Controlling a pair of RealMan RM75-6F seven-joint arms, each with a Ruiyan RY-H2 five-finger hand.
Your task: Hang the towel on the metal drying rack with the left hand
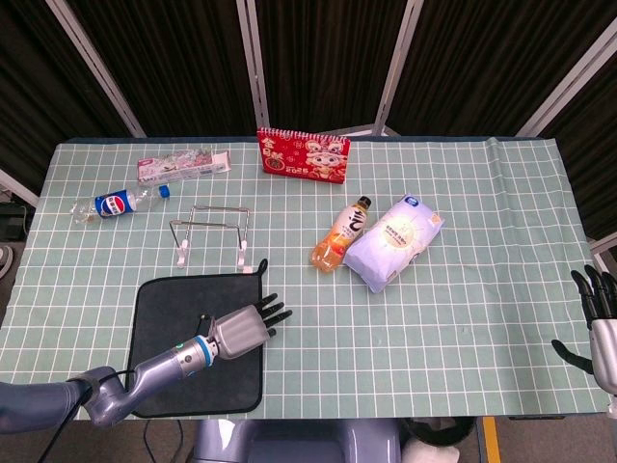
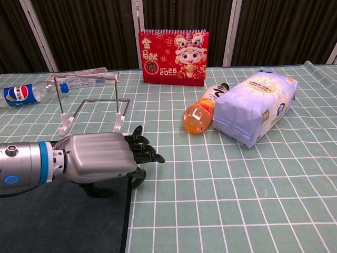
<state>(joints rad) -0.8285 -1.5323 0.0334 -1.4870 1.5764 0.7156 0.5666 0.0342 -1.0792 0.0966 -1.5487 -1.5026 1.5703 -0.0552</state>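
The dark grey towel (image 1: 174,333) lies flat on the table at the near left, its right edge showing as a dark sheet (image 2: 63,221) in the chest view. My left hand (image 1: 243,325) (image 2: 102,158) rests palm down over the towel's right edge, fingers stretched out and apart, holding nothing. The metal drying rack (image 1: 210,234) (image 2: 92,97) stands upright just behind the towel, beyond the hand. My right hand (image 1: 600,318) sits at the table's far right edge, fingers spread, empty.
An orange drink bottle (image 1: 340,235) and a pale blue bag (image 1: 393,241) lie right of the rack. A red calendar (image 1: 303,153) stands at the back. A Pepsi bottle (image 1: 118,203) and a pink and white box lie at the back left.
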